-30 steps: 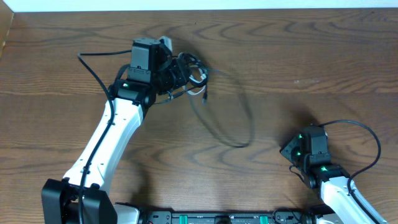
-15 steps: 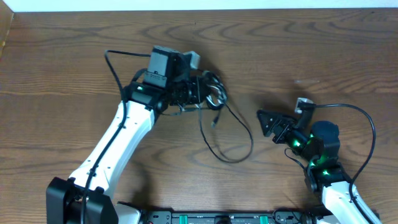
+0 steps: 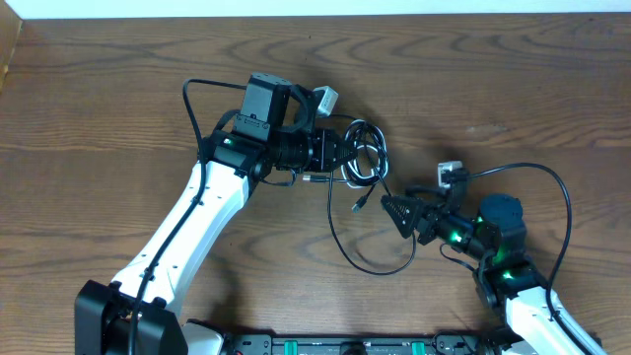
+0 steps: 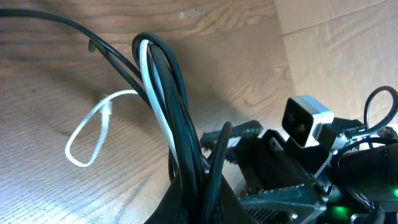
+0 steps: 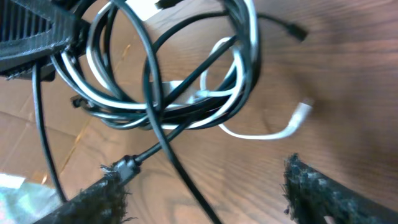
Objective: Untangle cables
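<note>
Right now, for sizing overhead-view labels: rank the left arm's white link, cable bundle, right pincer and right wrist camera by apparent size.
Largest first:
1. left arm's white link
2. cable bundle
3. right pincer
4. right wrist camera
Bundle and pincer look close, so that pair's order is unsure.

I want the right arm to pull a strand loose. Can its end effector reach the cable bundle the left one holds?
Probably yes: the right end effector is open, aimed at the cable bundle held by the left end effector, with nothing between them.
</note>
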Controlling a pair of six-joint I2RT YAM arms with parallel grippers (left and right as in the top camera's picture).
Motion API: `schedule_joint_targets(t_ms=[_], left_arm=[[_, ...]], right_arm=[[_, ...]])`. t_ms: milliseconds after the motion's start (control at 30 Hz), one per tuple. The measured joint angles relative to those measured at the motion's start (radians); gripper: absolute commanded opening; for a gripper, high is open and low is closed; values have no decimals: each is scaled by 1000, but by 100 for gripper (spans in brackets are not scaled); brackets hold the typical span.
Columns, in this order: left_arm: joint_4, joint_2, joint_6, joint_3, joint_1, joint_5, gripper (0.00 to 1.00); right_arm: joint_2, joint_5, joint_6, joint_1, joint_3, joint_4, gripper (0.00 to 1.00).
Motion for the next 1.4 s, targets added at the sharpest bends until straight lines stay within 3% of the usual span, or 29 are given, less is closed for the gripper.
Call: schedule_joint_targets(t_ms=[67,167,267,367,667,867,1067,1100,1167,1233,1400], left_arm=[[0,0,-1,0,0,1,8],[4,0,-6,0,0,4,8],[21,0,-22,0,0,11,8],[40,0,-33,0,0,28,8],[153,-2,-35,0,78,60,8],[137,-27,-51,0,222,61,8],[103,-28,-62,0,263,56,8],[98,-28,-62,0,264,49,8],[72,-28,-63,0,264,29,8],[51,-28,-64,0,264,11,8],[18,-28,-65,0,260,-10,8]], right_arm=[[1,-8,-8,18,0,-1,58],[3,-15,-8,31,0,-1,53],[5,-18,-15,49,0,0,31],[6,-23,-16,62,0,-1,1],[6,157,29,26,0,-211,1],[6,248,72,-73,0,-306,1],[6,283,84,-129,0,-323,1],[6,290,85,-135,0,-327,3],[6,307,92,-145,0,-341,27],[6,316,90,-149,0,-345,42],[6,257,97,-150,0,-301,59]])
